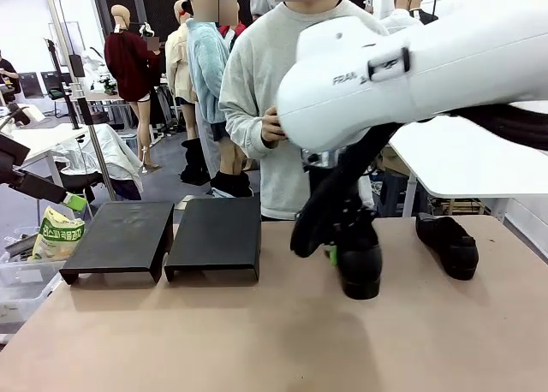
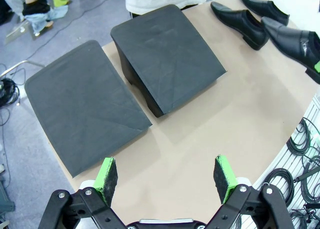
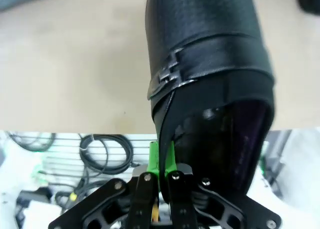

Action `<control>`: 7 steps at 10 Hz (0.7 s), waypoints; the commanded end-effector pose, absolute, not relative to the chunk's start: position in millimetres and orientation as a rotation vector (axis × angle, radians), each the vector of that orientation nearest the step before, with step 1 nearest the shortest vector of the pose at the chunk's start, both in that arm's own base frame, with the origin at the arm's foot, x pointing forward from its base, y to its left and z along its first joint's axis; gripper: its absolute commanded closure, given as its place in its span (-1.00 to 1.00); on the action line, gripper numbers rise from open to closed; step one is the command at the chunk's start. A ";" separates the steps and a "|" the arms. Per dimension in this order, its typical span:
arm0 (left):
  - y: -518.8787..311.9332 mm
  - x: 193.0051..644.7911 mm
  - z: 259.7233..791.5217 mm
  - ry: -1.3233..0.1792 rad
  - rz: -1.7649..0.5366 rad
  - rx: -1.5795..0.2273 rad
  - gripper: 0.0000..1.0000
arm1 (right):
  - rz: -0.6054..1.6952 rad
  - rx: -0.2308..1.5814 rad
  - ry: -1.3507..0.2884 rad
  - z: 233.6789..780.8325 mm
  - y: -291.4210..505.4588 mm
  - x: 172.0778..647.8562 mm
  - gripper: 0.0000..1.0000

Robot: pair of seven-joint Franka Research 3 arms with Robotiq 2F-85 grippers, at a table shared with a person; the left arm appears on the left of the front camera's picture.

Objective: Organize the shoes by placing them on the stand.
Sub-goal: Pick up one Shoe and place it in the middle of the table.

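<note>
Where the right end effector point(image 3: 162, 156) clamps its collar, one black dress shoe point(image 1: 360, 268) sits right of the worktop's point(image 1: 257, 341) middle. Another shoe point(image 1: 447, 245) lies near the far right corner. The stand point(image 1: 216, 235) sits by the far left edge, below the left end effector point(image 2: 167, 171), whose fingers are apart.

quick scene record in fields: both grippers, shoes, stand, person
left gripper: open, holding nothing
right gripper: shut on the collar of a glossy black leather dress shoe
held shoe position: low over the tan table, right of the stand; contact with the table unclear
other shoes: two more black dress shoes lying side by side on the table
stand: two matte-black sloped panels side by side, no shoe on them yet
person: grey sweatshirt, standing at the far side
</note>
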State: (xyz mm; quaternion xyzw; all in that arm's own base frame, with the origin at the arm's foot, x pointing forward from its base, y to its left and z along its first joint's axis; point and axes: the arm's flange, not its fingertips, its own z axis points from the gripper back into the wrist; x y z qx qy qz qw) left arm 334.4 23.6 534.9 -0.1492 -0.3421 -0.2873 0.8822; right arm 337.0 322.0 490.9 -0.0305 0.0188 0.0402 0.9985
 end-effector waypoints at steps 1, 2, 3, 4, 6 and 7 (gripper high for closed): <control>25.9 335.0 534.1 -0.715 -0.605 -0.319 -1.00 | 0.103 -0.004 0.094 484.0 334.6 345.5 1.00; 25.9 335.0 534.1 -0.715 -0.605 -0.319 -1.00 | 0.108 0.005 0.095 473.9 341.2 349.0 1.00; 25.9 335.0 534.1 -0.715 -0.605 -0.319 -1.00 | 0.156 0.017 0.097 459.3 347.7 354.2 1.00; 25.9 335.0 534.1 -0.715 -0.605 -0.319 -1.00 | 0.156 -0.001 0.106 443.3 353.5 354.4 1.00; 25.9 335.0 534.1 -0.715 -0.605 -0.319 -1.00 | 0.187 -0.010 0.128 418.4 359.5 350.9 1.00; 25.9 335.0 534.1 -0.715 -0.605 -0.319 -1.00 | 0.199 -0.005 0.152 408.6 359.8 351.6 1.00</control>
